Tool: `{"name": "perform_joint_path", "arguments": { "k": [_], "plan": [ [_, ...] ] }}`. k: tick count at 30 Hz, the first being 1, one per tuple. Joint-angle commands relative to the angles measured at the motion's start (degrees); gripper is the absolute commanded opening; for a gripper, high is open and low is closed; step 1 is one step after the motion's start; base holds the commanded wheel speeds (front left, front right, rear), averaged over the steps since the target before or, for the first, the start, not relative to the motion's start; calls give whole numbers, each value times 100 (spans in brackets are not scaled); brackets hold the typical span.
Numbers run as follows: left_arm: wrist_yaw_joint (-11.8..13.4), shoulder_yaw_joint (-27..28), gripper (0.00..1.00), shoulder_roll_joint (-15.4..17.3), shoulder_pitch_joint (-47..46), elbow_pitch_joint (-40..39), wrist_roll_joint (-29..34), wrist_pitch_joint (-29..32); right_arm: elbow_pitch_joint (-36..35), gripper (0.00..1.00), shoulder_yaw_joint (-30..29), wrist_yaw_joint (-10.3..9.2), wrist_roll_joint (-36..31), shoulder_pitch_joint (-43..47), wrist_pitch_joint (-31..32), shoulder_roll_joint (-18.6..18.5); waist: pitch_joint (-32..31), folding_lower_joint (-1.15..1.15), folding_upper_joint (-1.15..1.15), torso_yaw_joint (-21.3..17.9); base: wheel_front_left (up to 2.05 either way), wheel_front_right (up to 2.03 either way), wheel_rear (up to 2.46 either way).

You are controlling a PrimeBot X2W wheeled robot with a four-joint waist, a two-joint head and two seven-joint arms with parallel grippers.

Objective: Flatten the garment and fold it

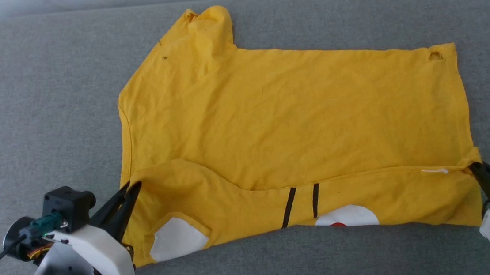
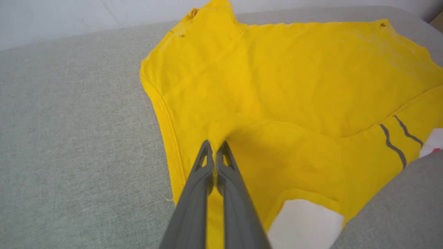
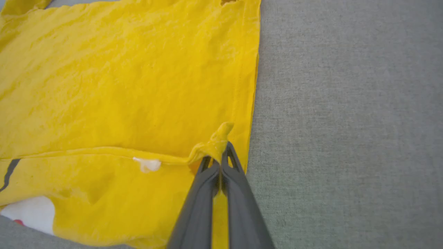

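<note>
The garment (image 1: 296, 119) is a bright yellow T-shirt spread on a grey padded surface, its near strip turned over toward the middle so white patches, two black lines and a red spot show along the front. My left gripper (image 1: 132, 188) is shut on the garment (image 2: 277, 86) at the folded strip's left corner, cloth bunched between its fingertips (image 2: 215, 147). At the right end of the strip my right gripper (image 1: 473, 166) is shut on the garment (image 3: 121, 86), a pinch of hem standing up at its tips (image 3: 220, 152). One sleeve points away at the far left.
The grey padded surface (image 1: 38, 107) extends around the shirt on all sides. A pale wall (image 2: 69, 17) runs behind its far edge. A small white tag (image 3: 148, 164) sits on the folded hem near my right gripper.
</note>
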Motion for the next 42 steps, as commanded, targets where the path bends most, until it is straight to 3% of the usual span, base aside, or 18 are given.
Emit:
{"name": "perform_joint_path", "arguments": {
  "k": [1, 3, 4, 6, 7, 8, 11, 12, 21, 29, 35, 42],
  "plan": [
    [-81, -95, 0, -88, -163, 210, 72, 16, 101, 0, 76, -4, -55, -159, -40, -37, 188, -2, 0, -31, 0, 0, 0],
    [-123, -166, 0, -231, -294, 520, 63, 37, 234, 0, 144, -4, -75, -273, -73, -56, 248, -2, 0, -25, 0, 0, 0],
    [-149, -212, 6, -278, -355, 665, 77, 63, 300, 0, 185, -4, -87, -322, -83, -71, 266, -2, 0, -23, 0, 0, 0],
    [-163, -256, 41, -385, -462, 918, 89, 64, 418, 0, 240, -4, -93, -403, -99, -82, 287, -2, 0, -18, 0, 0, 0],
    [-169, -272, 70, -435, -502, 1023, 77, 73, 474, 0, 256, -4, -84, -433, -95, -78, 293, -2, 0, -14, 0, 0, 0],
    [-178, -287, 100, -472, -539, 1110, 76, 71, 528, 22, 275, -4, -69, -456, -79, -75, 295, -2, 0, -10, 0, 0, 0],
    [-163, -265, 100, -607, -600, 1314, 6, 14, 680, 91, 314, -4, -16, -485, -5, -62, 276, -2, 0, 2, 0, 0, 0],
    [-160, -254, 100, -647, -609, 1365, -17, -23, 723, 100, 324, -4, -10, -486, 11, -64, 258, -2, 0, 6, 0, 0, 0],
    [-12, 26, 100, -814, -287, 1351, -338, -440, 906, 100, 201, -4, 142, -302, 522, -11, -229, -2, 0, 49, 0, 0, 0],
    [456, 399, 100, -690, 410, 642, -372, -948, 329, 100, -79, -4, 238, 42, 853, 22, -714, -2, 0, 46, 0, 0, 0],
    [964, 713, 100, -746, 976, 73, -190, -1602, -260, 100, -517, -4, -98, 320, 75, 393, -888, -2, 0, 69, 0, 0, 0],
    [1433, 926, 100, -1131, 1578, -268, 255, -2096, -607, 100, -707, -4, -710, 676, -1706, 881, -952, -2, 0, 97, 0, 0, 0]
  ]
}}
